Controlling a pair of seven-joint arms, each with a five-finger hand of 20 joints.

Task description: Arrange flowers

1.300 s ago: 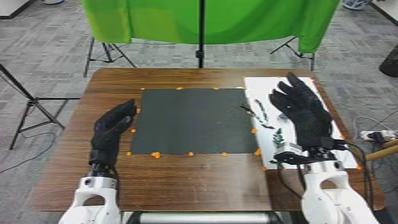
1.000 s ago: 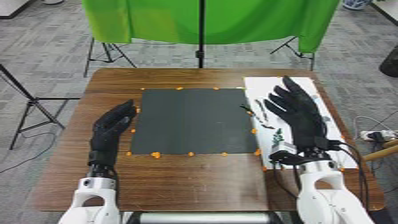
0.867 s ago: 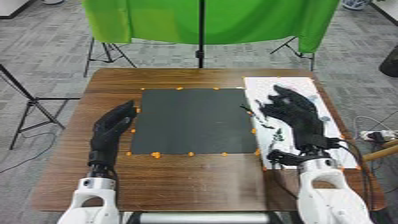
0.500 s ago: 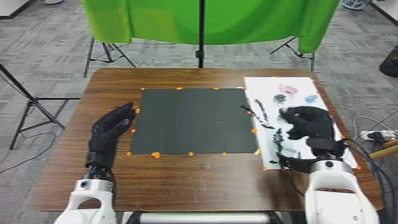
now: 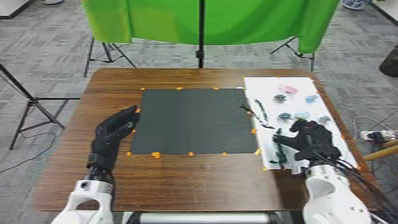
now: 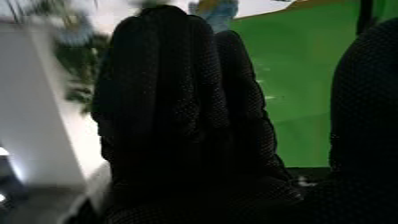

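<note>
While six little flowers lie on the white sheet (image 5: 345, 156) at 3 o'clock, counting 12 as the far side of the surface (image 5: 202, 190), the right hand (image 5: 314, 139) is over that sheet's 5 o'clock part. One pink flower (image 5: 288, 89) is near the sheet's 12 o'clock end, with one dark grey flower (image 5: 280, 98) just by it toward 7 and one blue flower (image 5: 311, 99) toward 4. The other three are one dark teal flower (image 5: 284, 116), one pale teal flower (image 5: 302, 115) and one pale blue flower (image 5: 323, 119), in a row across the middle. I can count two thin dark stems (image 5: 260, 107) toward the sheet's 10 o'clock, plus one leafy green stem (image 5: 280, 150) toward 7, near the right hand. There are two hands: the right one points about to 11 o'clock, and its wrist view shows the fingers (image 6: 182, 95) curled in and pressed together, with the thumb (image 6: 369, 100) a little apart. I can't tell if it touches any stem. The left hand (image 5: 111, 131) is at 9 o'clock, beside the one dark mat (image 5: 194, 121), pointing to 1, its fingers straight and close together. Small orange bits (image 5: 155, 155) go around the mat; they are too tiny to count surely.
</note>
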